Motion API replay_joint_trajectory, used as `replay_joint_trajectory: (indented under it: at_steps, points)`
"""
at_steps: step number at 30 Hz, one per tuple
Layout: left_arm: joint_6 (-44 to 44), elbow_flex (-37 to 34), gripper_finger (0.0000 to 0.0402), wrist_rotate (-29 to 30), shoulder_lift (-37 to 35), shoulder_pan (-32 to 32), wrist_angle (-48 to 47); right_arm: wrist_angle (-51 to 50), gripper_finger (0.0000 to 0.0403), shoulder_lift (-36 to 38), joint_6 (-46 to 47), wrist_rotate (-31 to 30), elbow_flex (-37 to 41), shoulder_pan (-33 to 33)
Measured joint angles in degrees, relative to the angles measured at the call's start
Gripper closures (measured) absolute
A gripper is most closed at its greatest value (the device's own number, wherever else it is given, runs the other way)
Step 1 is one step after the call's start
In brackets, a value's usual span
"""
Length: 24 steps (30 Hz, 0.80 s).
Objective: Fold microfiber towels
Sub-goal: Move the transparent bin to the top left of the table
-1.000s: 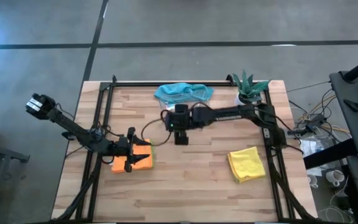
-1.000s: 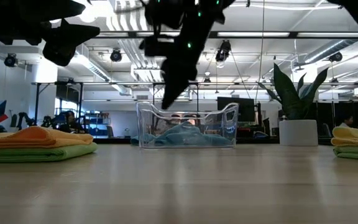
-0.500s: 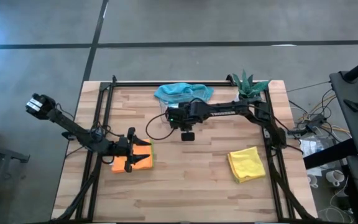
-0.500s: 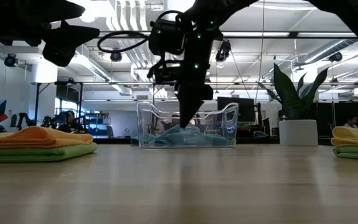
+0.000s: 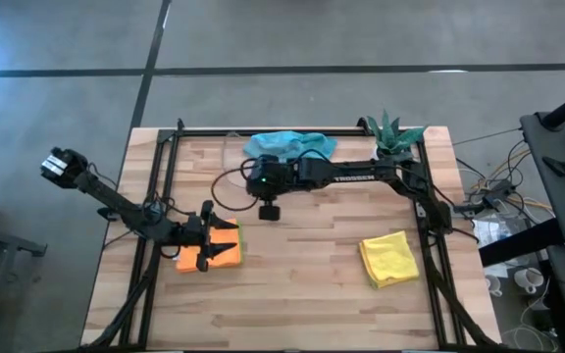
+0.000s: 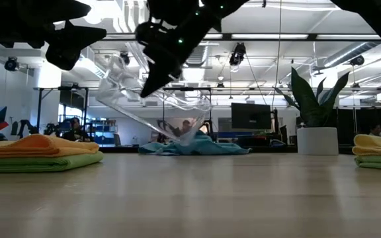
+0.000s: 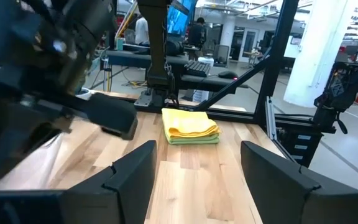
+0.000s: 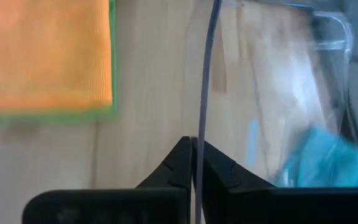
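Lifted and tipped since a second ago: clear plastic tray (image 6: 152, 99), thin rigid wall pinched in right gripper (image 8: 194, 163), fingers clamped tight on its rim; teal towel (image 6: 197, 145) has slid out, now a crumpled soft heap on the wood table (image 5: 312, 284) at back centre. Left side: left gripper (image 5: 204, 238) hovers over flat folded orange towel (image 5: 226, 248) stacked on lime towel (image 6: 45, 162), fingers spread wide, holding nothing. Right: spiky potted plant (image 5: 395, 135) in white pot at back; yellow towel (image 5: 387, 258), folded square, on another lime towel (image 6: 379, 162), front right.
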<state>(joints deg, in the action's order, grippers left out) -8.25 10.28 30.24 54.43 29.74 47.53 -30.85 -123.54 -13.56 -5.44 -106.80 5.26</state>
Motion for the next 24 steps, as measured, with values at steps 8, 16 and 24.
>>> replay_joint_trajectory:
  at_steps: [8,16,24]
  points:
    - [0.13,0.07,0.0182,0.02,0.11,0.00,0.66,9.86,0.0394,-9.73,-0.32,2.77,-7.12,0.02]
    - [0.15,0.07,0.0182,0.02,0.14,0.00,1.08,5.74,0.0394,-22.33,0.42,3.06,-27.52,0.33]
    - [1.34,0.07,0.0182,-0.02,0.39,0.00,1.14,9.08,0.0393,-22.08,7.73,6.90,-22.45,1.03]
